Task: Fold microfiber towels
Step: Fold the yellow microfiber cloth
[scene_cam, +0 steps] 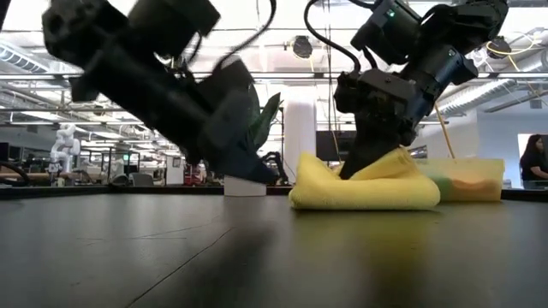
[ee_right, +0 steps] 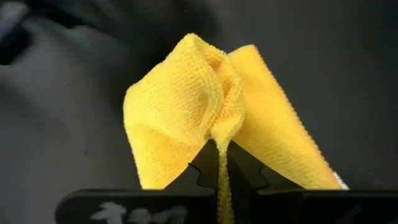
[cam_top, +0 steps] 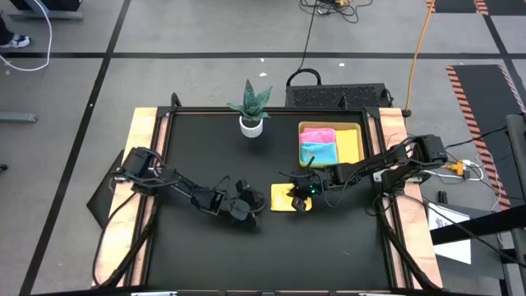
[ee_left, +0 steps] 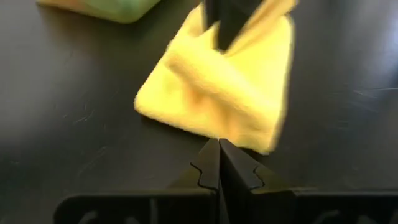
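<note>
A yellow microfiber towel (cam_top: 282,198) lies folded on the black table near its middle, one part of it pulled up into a peak (scene_cam: 387,164). My right gripper (ee_right: 221,155) reaches in from the table's right and is shut on that peak. My left gripper (ee_left: 219,149) is shut with nothing between its fingers. It points at the towel's left edge (ee_left: 186,124) from the table's left. A pink towel (cam_top: 316,133), a light blue towel (cam_top: 319,153) and a yellow-orange towel (cam_top: 350,145) lie in the tray (cam_top: 331,124). My left gripper's shut fingertips (ee_left: 219,144) stand right at the towel's near edge; whether they touch it, I cannot tell. My right gripper pinches a bunched fold of the yellow towel (ee_right: 219,134) between its two fingers, several layers thick. The fingers slant down from the table's right. The pinched part stands up as a peak while the rest of the towel (scene_cam: 360,195) lies on the table.
The yellow-green tray stands at the back right, just behind the yellow towel. A potted plant in a white pot (cam_top: 251,123) stands at the back middle. Bare black table (cam_top: 271,255) stretches along the near side.
</note>
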You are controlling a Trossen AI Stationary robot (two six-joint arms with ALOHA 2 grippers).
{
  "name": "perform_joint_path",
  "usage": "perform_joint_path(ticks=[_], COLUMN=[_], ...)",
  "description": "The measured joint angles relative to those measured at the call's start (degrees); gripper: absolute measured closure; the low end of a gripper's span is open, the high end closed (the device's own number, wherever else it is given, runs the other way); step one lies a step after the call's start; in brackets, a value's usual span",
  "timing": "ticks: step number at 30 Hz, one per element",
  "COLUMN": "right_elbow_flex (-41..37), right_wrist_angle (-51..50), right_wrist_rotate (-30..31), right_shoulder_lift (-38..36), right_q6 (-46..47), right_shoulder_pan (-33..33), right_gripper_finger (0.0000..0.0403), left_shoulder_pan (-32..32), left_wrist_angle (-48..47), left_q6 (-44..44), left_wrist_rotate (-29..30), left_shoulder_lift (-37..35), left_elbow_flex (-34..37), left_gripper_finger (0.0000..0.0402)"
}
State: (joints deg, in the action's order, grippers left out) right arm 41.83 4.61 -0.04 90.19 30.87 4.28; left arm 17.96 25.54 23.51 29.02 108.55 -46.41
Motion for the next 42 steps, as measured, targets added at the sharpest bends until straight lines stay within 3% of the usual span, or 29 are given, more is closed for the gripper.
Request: perform_joint_path(ticks=[3, 14, 24, 29, 36, 42], right_elbow_flex=[-0.44, -0.44, -0.44, -0.44, -0.4, -0.86], right_wrist_angle=[1.11, 1.14, 0.42, -0.6, -9.28, -5.88], right_wrist_rotate=[-0.28, -1.82, -4.73, -4.08, 4.52, -0.16], right_shoulder_lift=[0.0, 0.0, -2.33, -7.45, -11.22, -7.41], right_q6=[0.41, 0.8, 4.36, 4.5, 7.02, 6.35], right_shoulder_pan=[0.02, 1.14, 4.7, 7.76, 7.88, 6.51], right_gripper_finger=[0.0398, 0.0398, 0.0399, 0.0399, 0.0399, 0.0399], left_shoulder_pan=[-2.21, -7.18, -4.86, -2.86, -1.22, -0.95], left_wrist_angle=[2.1, 26.48, 26.98, 26.64, 27.34, 28.54], left_q6=[-1.86, -10.16, -9.63, -9.76, -9.76, -9.93], left_wrist_rotate=[-1.02, -10.34, -19.47, -19.57, -19.57, -19.59], left_shoulder_lift=[1.83, 13.57, 15.75, 15.78, 15.92, 16.03], left_elbow_flex=[0.08, 0.01, -0.2, -0.16, -0.05, 0.01], left_gripper_finger=[0.0388, 0.0389, 0.0387, 0.0398, 0.0387, 0.0396])
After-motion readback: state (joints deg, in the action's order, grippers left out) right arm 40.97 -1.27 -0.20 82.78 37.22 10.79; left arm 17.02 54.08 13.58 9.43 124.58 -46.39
